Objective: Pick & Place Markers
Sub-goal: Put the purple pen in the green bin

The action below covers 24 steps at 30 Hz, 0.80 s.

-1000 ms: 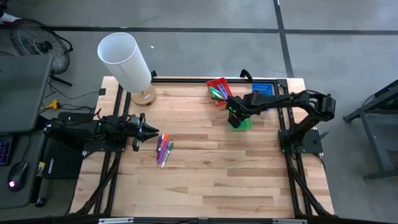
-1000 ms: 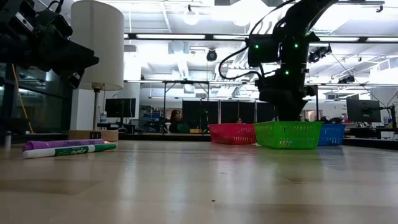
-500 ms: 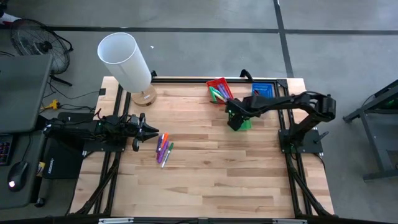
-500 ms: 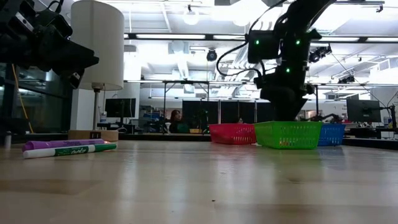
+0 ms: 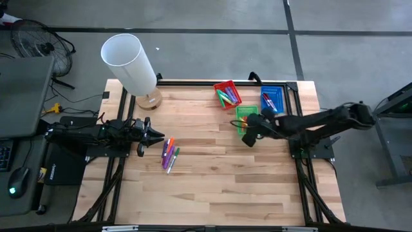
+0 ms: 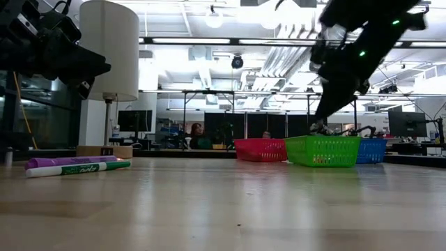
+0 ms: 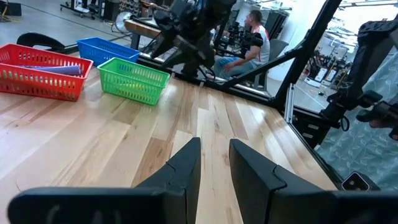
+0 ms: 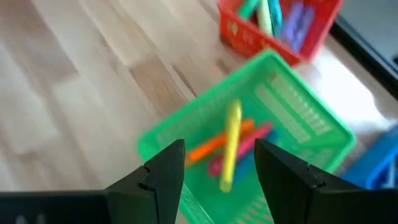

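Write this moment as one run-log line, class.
right gripper: jaws open, empty, beside green plastic tray holding yellow marker | left gripper: parked by loose markers on wooden table

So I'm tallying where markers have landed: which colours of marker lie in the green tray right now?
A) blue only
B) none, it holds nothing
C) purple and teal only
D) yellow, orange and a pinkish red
D: the right wrist view looks down into the green tray and shows a yellow marker, an orange marker and a pinkish-red marker lying inside it.
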Each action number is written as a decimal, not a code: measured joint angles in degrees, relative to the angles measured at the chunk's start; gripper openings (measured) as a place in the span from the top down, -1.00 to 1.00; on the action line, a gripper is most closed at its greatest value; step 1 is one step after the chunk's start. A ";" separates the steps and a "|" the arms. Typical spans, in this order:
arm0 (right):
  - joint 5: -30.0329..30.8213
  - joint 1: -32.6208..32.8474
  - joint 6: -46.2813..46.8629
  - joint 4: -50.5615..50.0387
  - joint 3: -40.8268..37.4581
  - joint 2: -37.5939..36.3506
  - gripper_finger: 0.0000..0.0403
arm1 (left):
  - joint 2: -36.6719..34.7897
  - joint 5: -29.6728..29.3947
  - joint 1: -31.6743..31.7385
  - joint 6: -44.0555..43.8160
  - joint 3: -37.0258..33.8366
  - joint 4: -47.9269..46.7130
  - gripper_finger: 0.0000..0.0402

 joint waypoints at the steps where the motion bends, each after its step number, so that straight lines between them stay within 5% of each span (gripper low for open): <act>1: 0.47 0.97 -0.29 1.67 -1.05 -1.50 0.10 | 0.01 0.00 0.00 0.01 0.00 0.00 0.59; 10: 1.84 7.05 -9.33 15.82 -7.77 -10.76 0.10 | -0.01 0.00 0.00 0.02 0.00 0.00 0.59; 24: 1.65 8.55 -13.76 20.51 -7.85 -11.81 0.10 | -0.05 -1.20 0.00 -2.07 -0.01 6.24 0.59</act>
